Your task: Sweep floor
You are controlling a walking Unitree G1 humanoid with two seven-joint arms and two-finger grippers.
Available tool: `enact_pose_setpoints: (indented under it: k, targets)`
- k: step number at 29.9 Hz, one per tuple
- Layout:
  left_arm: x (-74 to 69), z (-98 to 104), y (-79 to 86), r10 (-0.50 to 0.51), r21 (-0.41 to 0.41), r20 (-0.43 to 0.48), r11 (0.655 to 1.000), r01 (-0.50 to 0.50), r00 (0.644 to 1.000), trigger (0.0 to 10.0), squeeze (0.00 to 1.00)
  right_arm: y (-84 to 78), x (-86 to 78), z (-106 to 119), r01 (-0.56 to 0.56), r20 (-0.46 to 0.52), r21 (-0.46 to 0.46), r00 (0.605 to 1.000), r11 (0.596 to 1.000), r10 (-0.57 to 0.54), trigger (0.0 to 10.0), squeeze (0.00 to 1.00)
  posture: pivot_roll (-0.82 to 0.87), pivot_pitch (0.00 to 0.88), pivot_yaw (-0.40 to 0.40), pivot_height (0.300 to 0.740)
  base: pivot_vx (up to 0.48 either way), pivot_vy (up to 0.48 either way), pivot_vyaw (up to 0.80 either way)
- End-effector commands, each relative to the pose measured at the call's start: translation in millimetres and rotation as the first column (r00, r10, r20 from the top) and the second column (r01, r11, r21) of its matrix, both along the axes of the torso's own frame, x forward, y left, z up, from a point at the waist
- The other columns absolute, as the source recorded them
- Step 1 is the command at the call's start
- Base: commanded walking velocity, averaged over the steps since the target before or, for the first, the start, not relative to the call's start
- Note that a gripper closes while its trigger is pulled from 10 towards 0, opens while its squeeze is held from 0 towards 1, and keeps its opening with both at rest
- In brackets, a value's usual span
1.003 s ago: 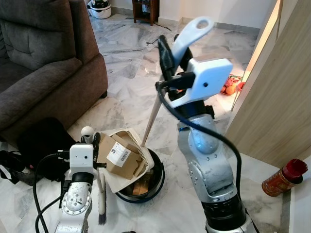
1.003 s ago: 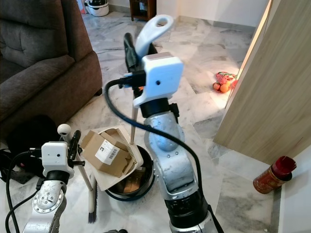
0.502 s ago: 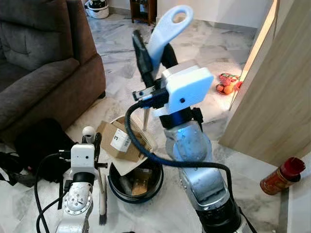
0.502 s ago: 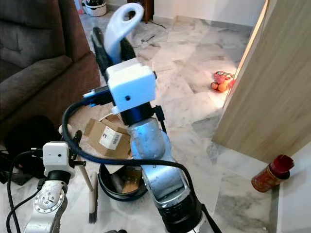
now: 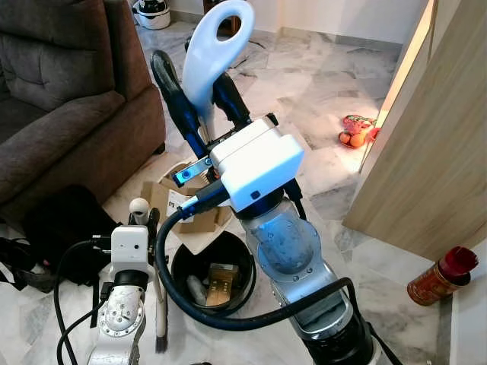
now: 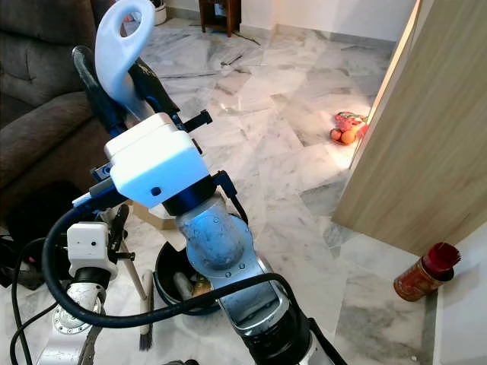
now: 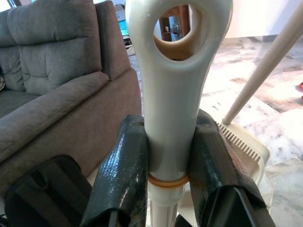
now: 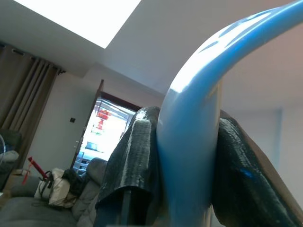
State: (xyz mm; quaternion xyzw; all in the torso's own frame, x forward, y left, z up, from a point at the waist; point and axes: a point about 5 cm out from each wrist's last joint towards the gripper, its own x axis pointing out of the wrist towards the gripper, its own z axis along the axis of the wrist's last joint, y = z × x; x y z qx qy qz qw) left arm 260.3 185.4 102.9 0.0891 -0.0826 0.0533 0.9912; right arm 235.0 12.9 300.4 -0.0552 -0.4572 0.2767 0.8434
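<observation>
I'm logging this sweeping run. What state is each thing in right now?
right gripper: shut on dustpan handle, raised high
left gripper: shut on broom handle
dustpan: tipped over the bin
cardboard box: at the dustpan's edge
black bin: upright, open, litter inside
red-lidded jar: upright, closed

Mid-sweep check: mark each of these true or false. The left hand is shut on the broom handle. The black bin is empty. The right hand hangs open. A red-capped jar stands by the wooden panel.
1. The left hand is shut on the broom handle. True.
2. The black bin is empty. False: pieces of trash lie inside it.
3. The right hand hangs open. False: it is raised and shut on the pale blue dustpan handle.
4. A red-capped jar stands on the floor by the wooden panel. True.
</observation>
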Motion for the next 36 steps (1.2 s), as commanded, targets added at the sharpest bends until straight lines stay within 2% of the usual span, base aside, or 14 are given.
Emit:
enact_pose_setpoints:
  k: [1, 6, 8, 9, 10, 11, 12, 14, 15, 16, 19, 26, 31, 36]
  targets:
    - [0.1, 4, 3.1, 0.001, 0.015, 0.033, 1.0, -0.002, 0.999, 10.0, 0.0, -0.3, -10.0, 11, -0.017, 0.085, 0.008, 0.996, 1.0, 0.016, 10.0, 0.0, 0.11, 0.13, 0.035, 0.74, 0.0, 0.0, 0.0]
    - [-0.5, 4, 3.0, 0.001, 0.016, 0.027, 1.0, -0.001, 1.0, 10.0, 0.0, -4.0, 8.2, -1, 0.1, 0.013, -0.063, 0.995, 0.993, -0.1, 10.0, 0.0, 0.11, 0.132, 0.037, 0.74, 0.0, 0.0, 0.0]
    - [-1.4, 3, 2.6, 0.001, 0.016, 0.023, 1.0, -0.002, 1.0, 10.0, 0.0, -13.6, 28.5, -13, 0.241, -0.059, -0.132, 0.966, 0.962, -0.25, 10.0, 0.0, 0.11, 0.133, 0.037, 0.74, 0.0, 0.0, 0.0]
    - [-2.1, 4, 2.1, 0.001, 0.017, 0.023, 1.0, -0.002, 1.0, 10.0, 0.0, -24.3, 41.4, -20, 0.331, -0.112, -0.159, 0.93, 0.93, -0.35, 10.0, 0.0, 0.11, 0.134, 0.037, 0.74, 0.0, 0.0, 0.0]
    - [-2.1, 4, 2.1, 0.001, 0.017, 0.023, 1.0, -0.002, 1.0, 10.0, 0.0, -24.3, 41.4, -20, 0.331, -0.112, -0.159, 0.93, 0.93, -0.35, 10.0, 0.0, 0.11, 0.134, 0.037, 0.74, 0.0, 0.0, 0.0]
    - [-3.0, 4, 1.4, 0.002, 0.017, 0.022, 1.0, -0.002, 1.0, 10.0, 0.0, -45.3, 57.6, -31, 0.475, -0.157, -0.202, 0.847, 0.856, -0.507, 10.0, 0.0, 0.11, 0.136, 0.036, 0.74, 0.0, 0.0, 0.0]
    - [-3.0, 4, 1.4, 0.002, 0.017, 0.022, 1.0, -0.002, 1.0, 10.0, 0.0, -45.3, 57.6, -31, 0.475, -0.157, -0.202, 0.847, 0.856, -0.507, 10.0, 0.0, 0.11, 0.136, 0.036, 0.74, 0.0, 0.0, 0.0]
    - [-3.2, 5, 1.5, 0.003, 0.018, 0.022, 1.0, -0.003, 1.0, 10.0, 0.0, -61.7, 67.6, -40, 0.59, -0.091, -0.285, 0.768, 0.755, -0.634, 10.0, 0.0, 0.11, 0.136, 0.036, 0.74, 0.0, 0.0, 0.0]
    - [-3.3, 5, 1.8, 0.004, 0.018, 0.021, 1.0, -0.005, 1.0, 10.0, 0.0, -74.8, 73.2, -45, 0.66, -0.013, -0.345, 0.708, 0.667, -0.706, 10.0, 0.0, 0.12, 0.135, 0.033, 0.74, 0.0, 0.0, 0.0]
    - [-3.4, 5, 2.0, 0.005, 0.018, 0.021, 1.0, -0.006, 1.0, 10.0, 0.0, -81.4, 75.3, -47, 0.687, 0.024, -0.368, 0.68, 0.626, -0.733, 10.0, 0.0, 0.12, 0.135, 0.033, 0.74, 0.0, 0.0, 0.0]
    - [-3.7, 5, 1.9, 0.006, 0.018, 0.02, 1.0, -0.006, 1.0, 10.0, 0.0, -100.8, 78.8, -48, 0.725, 0.033, -0.369, 0.636, 0.582, -0.771, 10.0, 0.0, 0.11, 0.132, 0.033, 0.74, 0.0, 0.0, 0.0]
    - [-2.7, 5, 1.7, 0.005, 0.018, 0.023, 1.0, -0.006, 1.0, 10.0, 0.0, -104.0, 80.0, -51, 0.714, -0.067, -0.344, 0.63, 0.61, -0.774, 10.0, 0.0, 0.11, 0.129, 0.033, 0.74, 0.0, 0.0, 0.0]
    - [-0.9, 7, 1.4, 0.001, 0.019, 0.03, 1.0, -0.002, 1.0, 10.0, 0.0, -103.2, 81.9, -63, 0.66, -0.274, -0.277, 0.642, 0.698, -0.716, 10.0, 0.0, 0.12, 0.118, 0.034, 0.74, 0.0, 0.0, 0.0]
    - [-1.0, 9, 1.2, -0.002, 0.017, 0.037, 1.0, 0.002, 0.999, 10.0, 0.0, -111.4, 83.9, -68, 0.672, -0.302, -0.264, 0.624, 0.692, -0.721, 10.0, 0.0, 0.12, 0.111, 0.032, 0.74, 0.0, 0.0, 0.0]
